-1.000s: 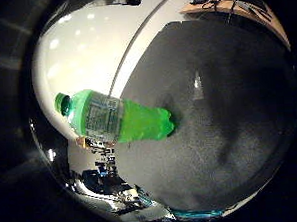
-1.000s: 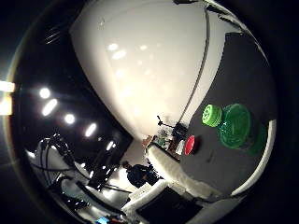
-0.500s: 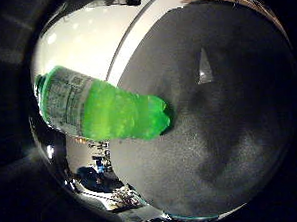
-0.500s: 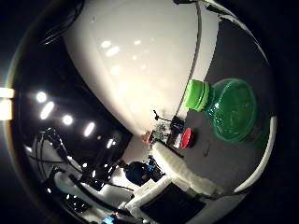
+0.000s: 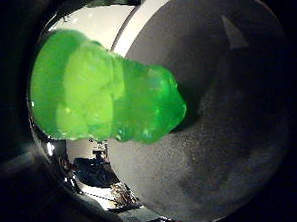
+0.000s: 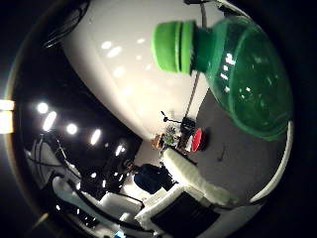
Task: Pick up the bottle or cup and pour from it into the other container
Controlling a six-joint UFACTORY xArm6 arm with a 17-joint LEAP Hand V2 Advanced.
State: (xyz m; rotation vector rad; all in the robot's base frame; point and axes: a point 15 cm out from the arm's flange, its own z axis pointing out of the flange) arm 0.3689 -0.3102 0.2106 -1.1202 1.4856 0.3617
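Observation:
A green plastic bottle (image 5: 108, 100) stands on the dark grey table top (image 5: 225, 137) and fills much of the little finger side view, very close to my palm. Its green screw cap (image 6: 173, 39) and rounded shoulder (image 6: 247, 84) loom large in the thumb side view. A small red cup (image 6: 198, 140) stands farther off on the same dark surface, beyond the bottle. No clear part of my right hand shows, so its hold on the bottle cannot be judged.
A white wall or panel (image 6: 129, 84) rises behind the table. A white padded edge (image 6: 195, 176) and dark equipment (image 6: 148, 178) lie past the red cup. Small stands and clutter (image 6: 173, 134) sit at the table's far end.
The bottle has grown steadily larger in both views; the palm has closed in on it. The red cup keeps its place on the table.

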